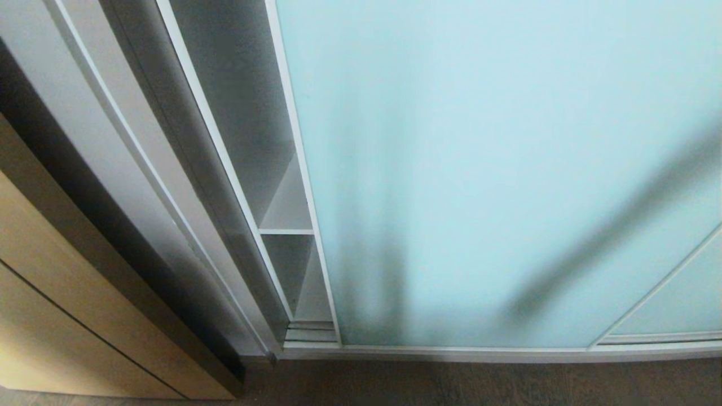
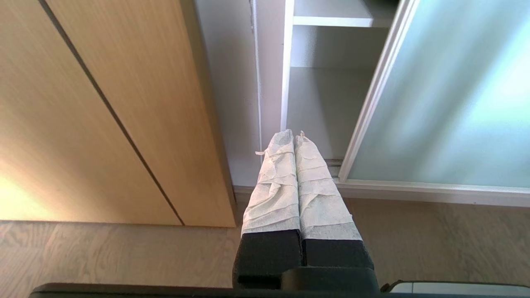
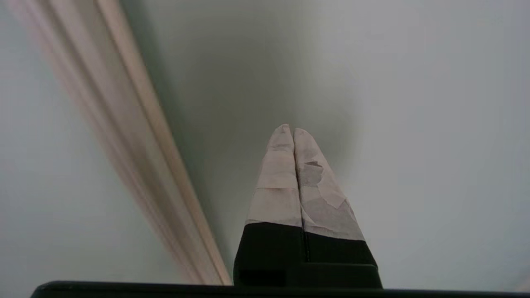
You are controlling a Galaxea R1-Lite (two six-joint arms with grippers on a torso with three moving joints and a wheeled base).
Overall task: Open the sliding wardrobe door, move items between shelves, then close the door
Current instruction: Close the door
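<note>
**Location: domestic room with built-in wardrobe**

Indicators: frosted aqua sliding wardrobe door (image 1: 479, 169) in a silver frame, white shelves (image 1: 286, 231) behind the gap, adjacent light wooden door (image 2: 103, 111), and wood-grain floor (image 2: 124, 256).

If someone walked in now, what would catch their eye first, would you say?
The frosted aqua sliding wardrobe door fills most of the head view, with a narrow gap at its left edge showing bare white shelves. Left of the wardrobe stands a light wooden door. The left hand hangs shut near the floor before that gap.

Frosted glass door (image 1: 496, 169), metal-framed
</note>
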